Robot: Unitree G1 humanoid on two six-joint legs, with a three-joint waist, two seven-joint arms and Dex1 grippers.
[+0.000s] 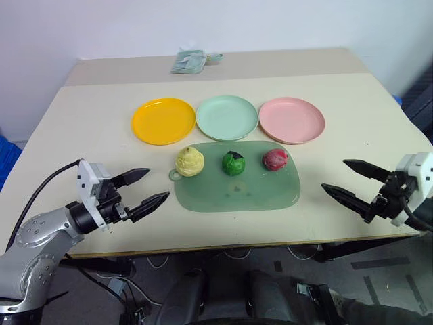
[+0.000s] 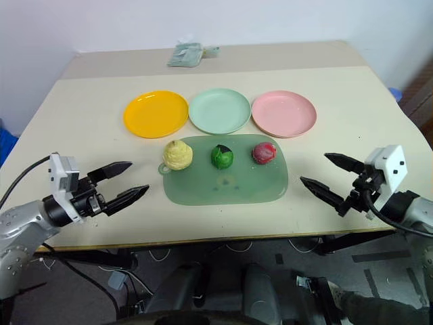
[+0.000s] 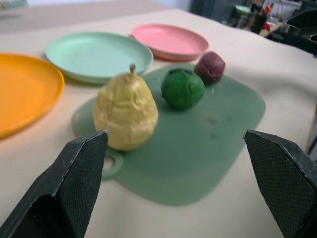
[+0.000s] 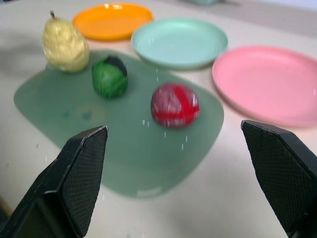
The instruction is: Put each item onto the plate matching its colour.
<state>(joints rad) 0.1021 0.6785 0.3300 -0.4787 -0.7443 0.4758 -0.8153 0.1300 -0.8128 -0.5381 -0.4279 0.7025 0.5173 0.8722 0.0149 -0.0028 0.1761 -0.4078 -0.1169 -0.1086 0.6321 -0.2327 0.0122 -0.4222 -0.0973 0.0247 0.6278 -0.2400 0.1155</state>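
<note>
Three items sit in a row on a translucent green mat point(image 1: 237, 186): a pale yellow pear point(image 1: 189, 162) at the left, a dark green round one point(image 1: 233, 163) in the middle, a dark red round one point(image 1: 275, 159) at the right. Behind the mat lie three plates: orange-yellow point(image 1: 163, 120), mint green point(image 1: 226, 116) and pink point(image 1: 291, 120), all bare. My left gripper point(image 1: 147, 188) hovers open near the table's front left, pointing toward the mat. My right gripper point(image 1: 344, 180) hovers open at the front right, also aimed at the mat. Neither holds anything.
A small greenish folded packet point(image 1: 189, 61) lies at the far edge of the beige table point(image 1: 88, 128). The table's front edge runs just below both grippers.
</note>
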